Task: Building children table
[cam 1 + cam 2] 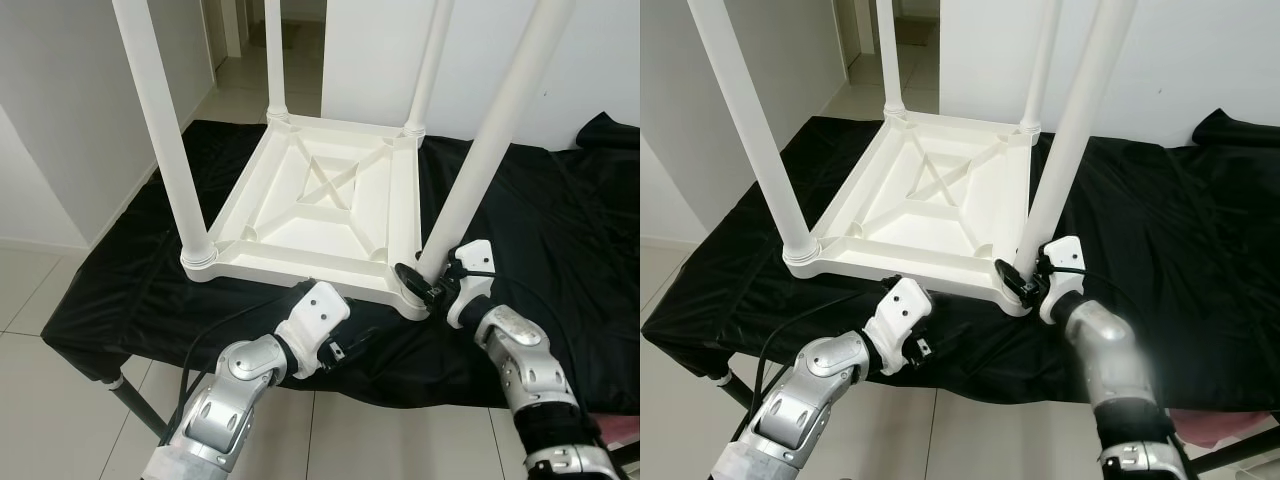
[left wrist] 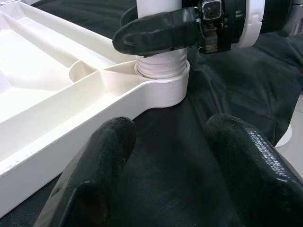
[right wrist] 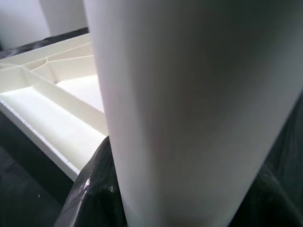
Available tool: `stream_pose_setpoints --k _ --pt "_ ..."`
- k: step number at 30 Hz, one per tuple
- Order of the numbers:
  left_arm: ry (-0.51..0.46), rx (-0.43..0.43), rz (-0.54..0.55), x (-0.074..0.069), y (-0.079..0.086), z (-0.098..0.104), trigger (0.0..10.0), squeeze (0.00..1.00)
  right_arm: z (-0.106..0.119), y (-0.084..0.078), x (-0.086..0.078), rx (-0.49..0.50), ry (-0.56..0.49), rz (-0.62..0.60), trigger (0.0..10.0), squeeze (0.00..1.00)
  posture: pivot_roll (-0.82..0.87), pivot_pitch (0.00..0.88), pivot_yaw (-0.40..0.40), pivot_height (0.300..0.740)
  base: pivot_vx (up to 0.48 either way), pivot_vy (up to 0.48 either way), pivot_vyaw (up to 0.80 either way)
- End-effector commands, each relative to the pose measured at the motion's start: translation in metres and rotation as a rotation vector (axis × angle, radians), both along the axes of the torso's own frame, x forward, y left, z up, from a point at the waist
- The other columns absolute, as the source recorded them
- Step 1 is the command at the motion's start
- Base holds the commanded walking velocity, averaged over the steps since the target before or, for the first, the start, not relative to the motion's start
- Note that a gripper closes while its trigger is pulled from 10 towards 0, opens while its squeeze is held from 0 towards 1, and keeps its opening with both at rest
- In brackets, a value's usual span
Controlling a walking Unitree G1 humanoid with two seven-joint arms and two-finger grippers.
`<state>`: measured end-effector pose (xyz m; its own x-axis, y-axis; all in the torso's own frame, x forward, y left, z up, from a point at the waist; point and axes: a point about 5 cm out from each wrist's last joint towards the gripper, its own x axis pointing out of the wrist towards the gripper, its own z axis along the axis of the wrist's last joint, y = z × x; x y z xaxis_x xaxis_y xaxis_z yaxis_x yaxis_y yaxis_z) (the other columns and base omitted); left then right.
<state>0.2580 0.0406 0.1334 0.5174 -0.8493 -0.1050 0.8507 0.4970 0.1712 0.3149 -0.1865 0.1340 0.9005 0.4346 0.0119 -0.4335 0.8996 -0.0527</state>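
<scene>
The upturned table (image 1: 330,200) is plain white — all 4 legs too, including the near leg (image 1: 490,150) inside the right gripper (image 1: 425,285). Beneath both grippers spreads a black cloth (image 1: 560,230). Gripper fingers (image 2: 156,30) are black; arms silver.

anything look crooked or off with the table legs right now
No. The near right white plastic leg stands about straight on the upside-down white tabletop, like the other three. The right gripper is clamped at its base; the left gripper rests open on the black cloth.
</scene>
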Motion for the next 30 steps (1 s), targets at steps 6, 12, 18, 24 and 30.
stream_pose_setpoints --k 6,12,18,24,30 --pt "0.001 0.017 0.061 0.003 0.003 -0.005 10.0 0.0 0.005 0.02 -0.007 0.101 -0.012 -0.248 10.0 0.0 0.0 0.007 0.005 0.74 0.0 0.0 0.0" --pt "0.007 0.019 0.07 0.003 0.004 -0.007 10.0 0.0 -0.012 0.03 -0.016 0.051 0.097 -0.522 10.0 0.0 0.0 0.012 0.003 0.74 0.0 0.0 0.0" --pt "0.007 0.014 0.084 0.004 0.006 -0.005 10.0 0.0 -0.02 0.072 -0.024 0.157 0.145 -0.543 10.0 0.0 0.01 0.021 0.02 0.74 0.0 0.0 0.0" --pt "0.003 0.018 0.093 0.006 0.01 -0.004 10.0 0.0 -0.013 0.069 -0.025 0.176 0.103 -0.532 10.0 0.0 0.01 0.021 0.019 0.74 0.0 0.0 0.0" --pt "-0.001 0.029 0.096 0.008 0.013 -0.005 10.0 0.0 -0.002 0.058 -0.027 0.13 0.028 -0.527 10.0 1.0 0.0 0.023 0.022 0.74 0.0 0.0 0.0"
